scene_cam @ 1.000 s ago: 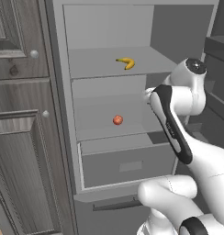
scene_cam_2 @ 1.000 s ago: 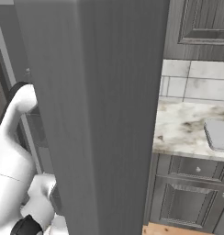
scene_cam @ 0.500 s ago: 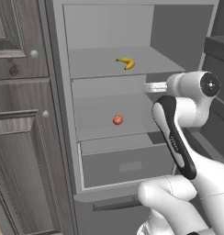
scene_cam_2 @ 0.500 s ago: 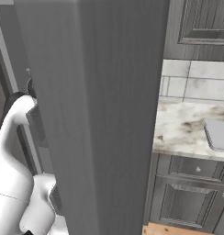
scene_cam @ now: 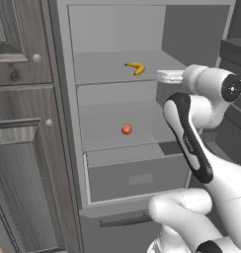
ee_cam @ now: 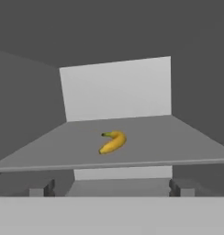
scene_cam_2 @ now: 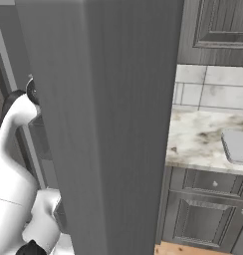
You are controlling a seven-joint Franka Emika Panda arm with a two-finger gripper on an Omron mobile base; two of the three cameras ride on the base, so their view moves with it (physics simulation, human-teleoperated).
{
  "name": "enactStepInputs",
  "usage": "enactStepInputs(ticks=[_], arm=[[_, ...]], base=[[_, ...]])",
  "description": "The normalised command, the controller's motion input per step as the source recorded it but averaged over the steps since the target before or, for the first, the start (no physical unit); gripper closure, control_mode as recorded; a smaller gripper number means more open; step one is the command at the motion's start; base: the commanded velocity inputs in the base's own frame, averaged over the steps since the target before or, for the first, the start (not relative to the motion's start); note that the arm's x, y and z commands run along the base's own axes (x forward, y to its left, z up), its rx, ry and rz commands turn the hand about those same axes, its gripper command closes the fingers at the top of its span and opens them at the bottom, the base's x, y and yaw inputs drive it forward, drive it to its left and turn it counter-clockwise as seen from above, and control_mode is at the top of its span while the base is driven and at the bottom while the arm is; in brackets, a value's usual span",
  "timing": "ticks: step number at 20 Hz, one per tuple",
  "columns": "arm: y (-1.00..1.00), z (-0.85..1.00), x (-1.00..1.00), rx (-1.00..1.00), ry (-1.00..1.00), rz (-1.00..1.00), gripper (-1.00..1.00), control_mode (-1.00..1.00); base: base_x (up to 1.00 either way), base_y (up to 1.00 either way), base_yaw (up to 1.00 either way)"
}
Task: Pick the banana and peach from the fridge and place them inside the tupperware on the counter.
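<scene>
The white Franka arm with dark joints (scene_cam: 189,143) is rising from the base and bending at its elbow, its wrist turned level toward the tall grey fridge (scene_cam: 117,99). The two-finger gripper (ee_cam: 111,187) is standing wide open, holding nothing.

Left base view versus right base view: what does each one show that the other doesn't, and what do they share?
Left base view: the open fridge interior, the banana on an upper shelf, the peach a shelf lower, a pulled-out drawer, and the open hand level with the banana's shelf. Right base view: the marbled counter with the tupperware at its right edge. Both: the arm and dark wood-grain cabinets.
</scene>
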Motion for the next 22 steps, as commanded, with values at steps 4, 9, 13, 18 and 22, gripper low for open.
enactStepInputs(ticks=[4,9,13,18,22], arm=[[0.13,0.55,0.04,0.00,0.02,0.00,-1.00,-1.00],[0.23,0.35,0.06,-0.03,0.14,-0.01,-1.00,-1.00],[0.19,0.02,0.04,-0.10,0.11,0.00,-1.00,-1.00],[0.16,-0.18,0.03,-0.09,0.00,0.00,-1.00,-1.00],[0.01,-0.19,0.07,-0.04,0.00,0.00,-1.00,-1.00]], base=[[0.00,0.00,0.00],[0.00,0.00,0.00],[0.00,0.00,0.00],[0.00,0.00,0.00],[0.00,0.00,0.00]])
